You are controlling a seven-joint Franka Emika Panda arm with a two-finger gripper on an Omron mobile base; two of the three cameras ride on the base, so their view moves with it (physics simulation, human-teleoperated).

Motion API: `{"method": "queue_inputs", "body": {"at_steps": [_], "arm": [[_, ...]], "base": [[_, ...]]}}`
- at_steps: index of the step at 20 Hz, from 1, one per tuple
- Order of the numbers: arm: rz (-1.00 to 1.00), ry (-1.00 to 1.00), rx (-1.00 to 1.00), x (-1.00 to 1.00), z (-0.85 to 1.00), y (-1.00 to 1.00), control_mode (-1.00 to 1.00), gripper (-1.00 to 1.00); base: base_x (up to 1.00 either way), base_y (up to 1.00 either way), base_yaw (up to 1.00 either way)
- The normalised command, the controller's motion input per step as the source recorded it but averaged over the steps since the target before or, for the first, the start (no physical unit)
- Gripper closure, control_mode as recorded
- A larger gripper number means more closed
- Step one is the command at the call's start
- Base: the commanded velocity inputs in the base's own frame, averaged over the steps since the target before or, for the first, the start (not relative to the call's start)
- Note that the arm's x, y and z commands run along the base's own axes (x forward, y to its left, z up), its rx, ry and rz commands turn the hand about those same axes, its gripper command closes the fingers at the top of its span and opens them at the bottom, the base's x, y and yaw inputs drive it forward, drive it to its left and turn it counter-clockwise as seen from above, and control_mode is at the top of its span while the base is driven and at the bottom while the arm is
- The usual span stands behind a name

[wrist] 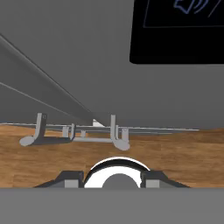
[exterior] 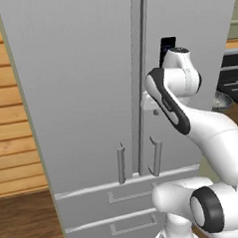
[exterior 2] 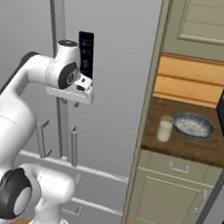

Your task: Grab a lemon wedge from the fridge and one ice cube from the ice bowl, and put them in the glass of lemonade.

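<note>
On the shut fridge (exterior: 79, 93), a black panel (wrist: 179, 33) shows perhaps a speaker icon; tool (wrist: 112, 178) spread wide, empty.

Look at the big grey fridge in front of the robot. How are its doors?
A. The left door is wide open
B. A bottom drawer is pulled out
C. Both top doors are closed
C. Both top doors of the fridge sit flush and shut, with only the thin seam between them, and the two drawers below are pushed in as well.
</note>
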Motion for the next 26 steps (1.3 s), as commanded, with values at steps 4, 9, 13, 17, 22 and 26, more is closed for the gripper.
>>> {"method": "queue_inputs", "body": {"at_steps": [4,9,13,17,22,26], "arm": [[0.0,0.01,0.0,0.0,0.0,0.0,-1.0,-1.0],[0.0,0.0,0.01,-0.67,-0.05,-0.17,-1.0,-1.0],[-0.01,-0.01,0.0,-0.98,-0.32,-0.13,-1.0,-1.0],[0.0,0.0,0.0,-0.75,-0.55,-0.03,-1.0,-1.0],[0.0,-0.01,0.0,-0.3,-0.07,0.0,1.0,-1.0],[0.0,0.0,0.0,0.0,0.0,0.0,1.0,-1.0]], "base": [[0.0,0.0,0.0],[0.0,0.0,0.0],[0.0,0.0,0.0],[0.0,0.0,0.0],[-0.08,-0.15,-0.01],[-0.11,-1.0,-0.08]]}}
